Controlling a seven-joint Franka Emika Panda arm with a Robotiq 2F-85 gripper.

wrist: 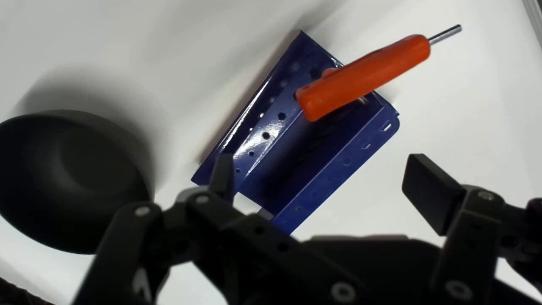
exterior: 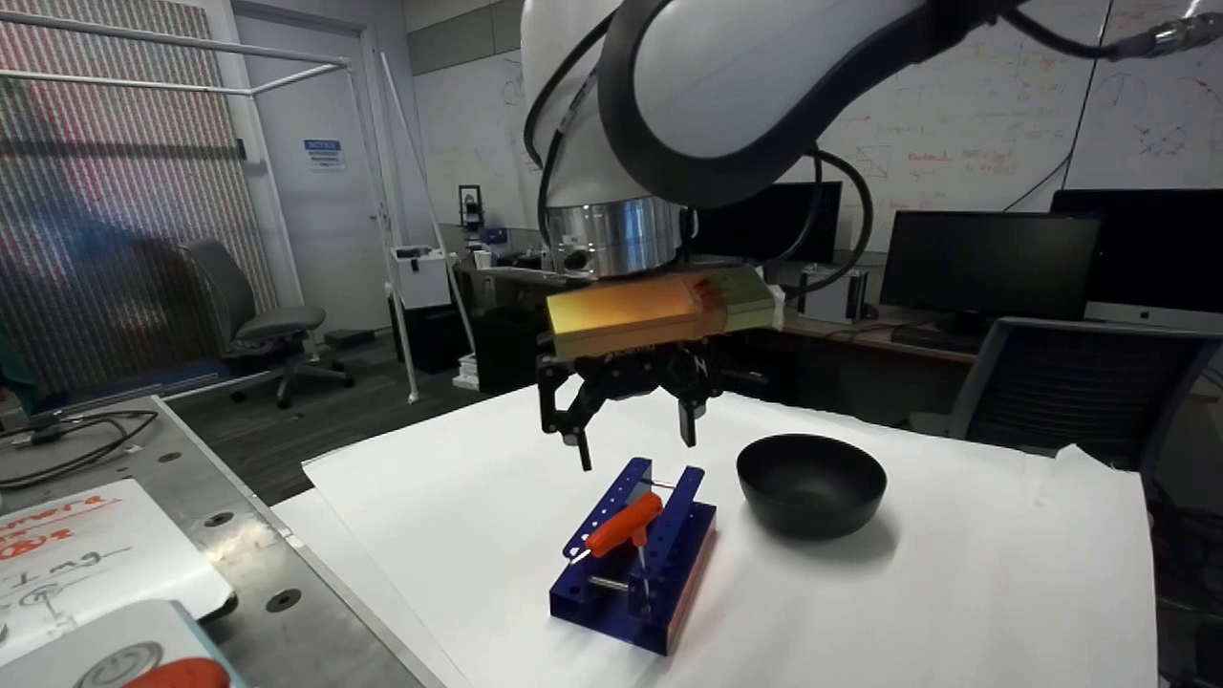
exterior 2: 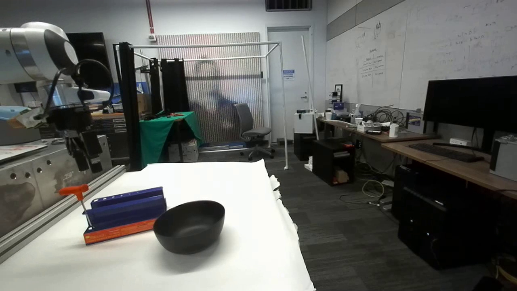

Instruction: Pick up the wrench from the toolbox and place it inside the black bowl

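Observation:
The wrench (exterior: 626,525) is an orange-red T-handled tool with a thin metal shaft. It stands upright in one end of the dark-blue toolbox (exterior: 611,616), its handle above the rim. The wrench (exterior 2: 74,190) and toolbox (exterior 2: 129,210) also show in an exterior view. In the wrist view the wrench (wrist: 364,76) lies beyond the fingertips, over the far end of the toolbox (wrist: 334,169). The black bowl (exterior: 812,487) stands beside the toolbox and looks empty; it also shows in the wrist view (wrist: 84,169). My gripper (exterior: 637,456) is open and empty, above the toolbox, apart from the wrench.
White paper (exterior: 955,592) covers the table. A metal bench (exterior: 287,612) runs along one side, with a written sheet (exterior: 86,554) and a box with a red button (exterior: 182,674). A chair (exterior: 1089,420) and monitors (exterior: 989,263) stand behind the table.

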